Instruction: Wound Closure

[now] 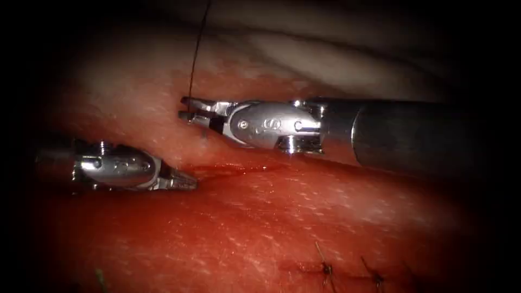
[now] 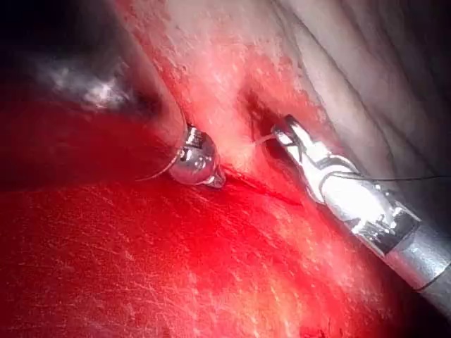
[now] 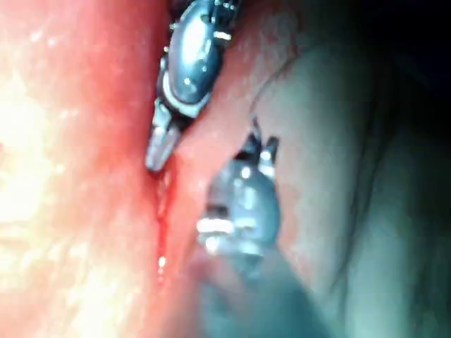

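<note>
While the cut (image 1: 239, 169) is lying as a dark red horizontal slit across the tissue (image 1: 282, 228), with red fluid (image 1: 228, 171) pooling along it, the needle is not making itself out with any certainty; a pale curved glint (image 2: 262, 141) at the tip of the right gripper in the left wrist view may be part of it, though this is too small to tell. The thread (image 1: 196, 49) is running as a thin dark line from the upper edge of the endoscope view down to the right gripper (image 1: 187, 108), which is lying above the cut with its jaws slightly spread at the tip and the thread meeting them there; whether they are pinching the thread or the needle is not clear. The left gripper (image 1: 187, 182) is resting at the left end of the cut, its jaws pressed together and apparently holding nothing, the tip touching or just beside the tissue edge. Finished stitches (image 1: 325, 268) are sitting further off, toward the lower right of the endoscope view. Judging from this arrangement, the work is standing partway through a bite, with thread being managed near the upper lip of the cut. Any next move is calling for a firm, confirmed hold on the needle and for keeping the thread clear of both tools.
</note>
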You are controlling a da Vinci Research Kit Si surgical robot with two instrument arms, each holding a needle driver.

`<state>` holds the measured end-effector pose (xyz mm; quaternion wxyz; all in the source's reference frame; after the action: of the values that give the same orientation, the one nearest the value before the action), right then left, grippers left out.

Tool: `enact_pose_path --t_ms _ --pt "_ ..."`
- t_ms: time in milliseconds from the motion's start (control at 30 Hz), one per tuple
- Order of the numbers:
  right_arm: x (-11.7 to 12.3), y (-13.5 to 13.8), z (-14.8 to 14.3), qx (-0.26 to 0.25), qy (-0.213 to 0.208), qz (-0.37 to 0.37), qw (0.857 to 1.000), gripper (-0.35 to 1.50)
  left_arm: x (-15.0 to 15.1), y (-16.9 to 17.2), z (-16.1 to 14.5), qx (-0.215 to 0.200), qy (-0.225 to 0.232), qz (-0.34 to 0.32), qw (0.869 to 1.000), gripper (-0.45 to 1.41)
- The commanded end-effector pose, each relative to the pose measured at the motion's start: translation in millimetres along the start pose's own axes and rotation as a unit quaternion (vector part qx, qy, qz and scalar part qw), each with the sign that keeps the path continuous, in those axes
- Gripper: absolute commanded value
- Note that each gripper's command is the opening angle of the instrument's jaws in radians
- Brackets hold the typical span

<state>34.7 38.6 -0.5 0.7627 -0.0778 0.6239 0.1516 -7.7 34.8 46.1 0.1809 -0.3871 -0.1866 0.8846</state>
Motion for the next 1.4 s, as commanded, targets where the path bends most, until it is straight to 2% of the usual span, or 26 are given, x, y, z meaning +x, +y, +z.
enact_pose_path --t_ms 33,200,300,433,500,633,700,900,1100,1400 --pt "-0.6 0.7 1.3 0.003 0.0 0.042 0.999 -0.35 -0.3 0.4 0.8 -0.001 0.0 -0.001 1.0 -0.3" --pt "-1.8 1.0 2.0 0.026 -0.012 0.101 0.994 -0.35 -0.4 0.4 0.7 -0.002 0.0 0.0 1.0 -0.3" --pt "-3.0 0.1 2.4 0.047 -0.026 0.102 0.993 -0.35 -0.6 0.5 0.5 -0.003 0.0 0.001 1.0 -0.29" --pt "-3.1 0.1 2.4 0.055 -0.033 0.113 0.991 -0.35 -0.7 0.5 0.3 -0.004 0.0 0.001 1.0 -0.29" --pt "-3.0 0.2 2.4 0.058 -0.034 0.143 0.987 -0.35 -0.8 0.5 0.2 -0.004 0.0 0.001 1.0 -0.29" --pt "-2.7 1.5 2.6 0.056 -0.038 0.211 0.975 -0.35 -0.8 0.5 0.2 -0.004 0.0 0.002 1.0 -0.3" --pt "-2.6 2.1 2.7 0.053 -0.035 0.267 0.962 -0.35 -0.8 0.6 0.1 -0.005 0.0 0.002 1.0 -0.3" --pt "-2.9 1.9 2.7 0.055 -0.039 0.336 0.939 -0.35 -0.9 0.6 0.0 -0.005 0.0 0.002 1.0 -0.3" --pt "-3.0 2.1 2.9 0.067 -0.039 0.38 0.922 -0.35 -0.9 0.6 0.0 -0.005 0.0 0.002 1.0 -0.3" --pt "-3.4 3.4 3.1 0.06 -0.042 0.413 0.908 -0.35 -1.1 0.7 -0.3 -0.006 0.0 0.003 1.0 -0.3"
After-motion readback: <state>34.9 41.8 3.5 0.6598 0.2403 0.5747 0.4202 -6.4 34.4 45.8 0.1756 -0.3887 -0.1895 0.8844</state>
